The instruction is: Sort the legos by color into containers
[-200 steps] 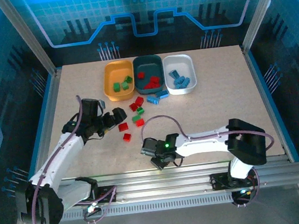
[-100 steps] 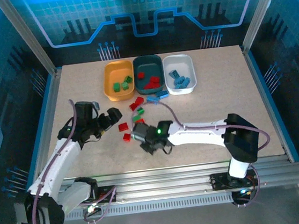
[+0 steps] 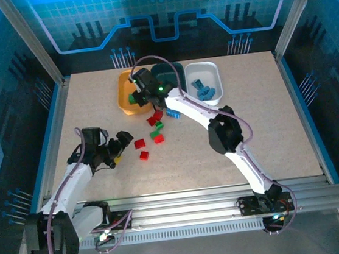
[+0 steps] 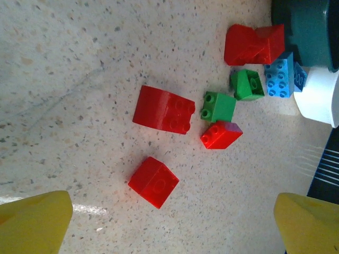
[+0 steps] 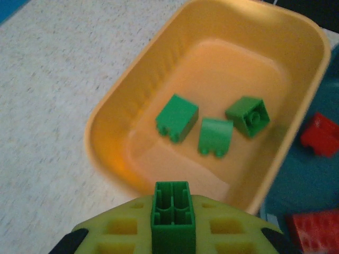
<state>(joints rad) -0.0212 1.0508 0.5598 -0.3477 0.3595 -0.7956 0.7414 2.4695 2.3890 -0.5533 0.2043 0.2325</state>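
Observation:
My right gripper (image 3: 140, 87) hovers over the orange-yellow tub (image 3: 124, 101), shut on a green lego (image 5: 170, 211) that stands between its yellow fingers (image 5: 114, 230). Three green legos (image 5: 177, 117) lie inside that tub (image 5: 106, 121). My left gripper (image 3: 122, 142) stands open, low over the table left of the loose legos. In the left wrist view a red lego (image 4: 153, 181) lies just ahead of the open gripper (image 4: 169, 233), with another red one (image 4: 163, 109), two green ones (image 4: 219, 107) and a blue one (image 4: 279, 74) beyond. The dark teal tub (image 3: 172, 70) and the white tub (image 3: 202, 65) stand side by side.
Loose red legos (image 3: 139, 144) and two green ones (image 3: 155, 133) sit mid-table in front of the tubs. Red legos (image 5: 320, 135) lie in the teal tub, blue ones (image 3: 203, 89) in the white one. The right arm (image 3: 219, 130) stretches across the table's middle.
The right arm swung from the table's near edge to over the orange-yellow tub, its jaws closing on the green lego. The left gripper drew back a little toward the left and near side.

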